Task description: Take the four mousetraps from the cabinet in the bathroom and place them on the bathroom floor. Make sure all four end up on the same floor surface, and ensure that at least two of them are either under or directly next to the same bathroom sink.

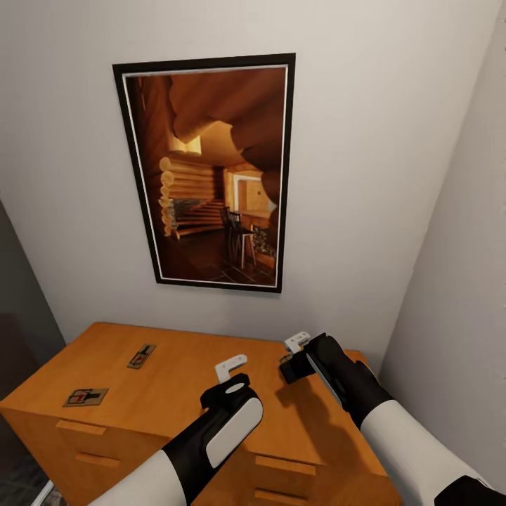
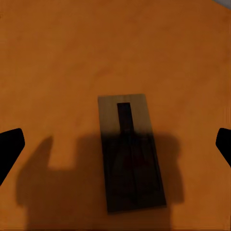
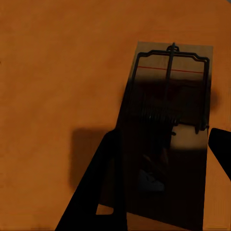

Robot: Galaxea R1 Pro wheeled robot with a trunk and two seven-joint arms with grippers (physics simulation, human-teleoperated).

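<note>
Two mousetraps lie flat on left part of cabinet top: one (image 1: 142,356) further back, one (image 1: 86,397) nearer front edge, well apart. Third mousetrap (image 2: 131,153) flat on orange wood under left tool (image 1: 235,372), fingers spread wide either side, not touching it. Fourth mousetrap (image 3: 167,137) under right tool (image 1: 294,355), dark fingers straddling it, spread; contact unclear. Cabinet (image 1: 140,436) honey-orange, drawer fronts below, set in corner. Framed picture (image 1: 209,172) of log interior on wall above.
</note>
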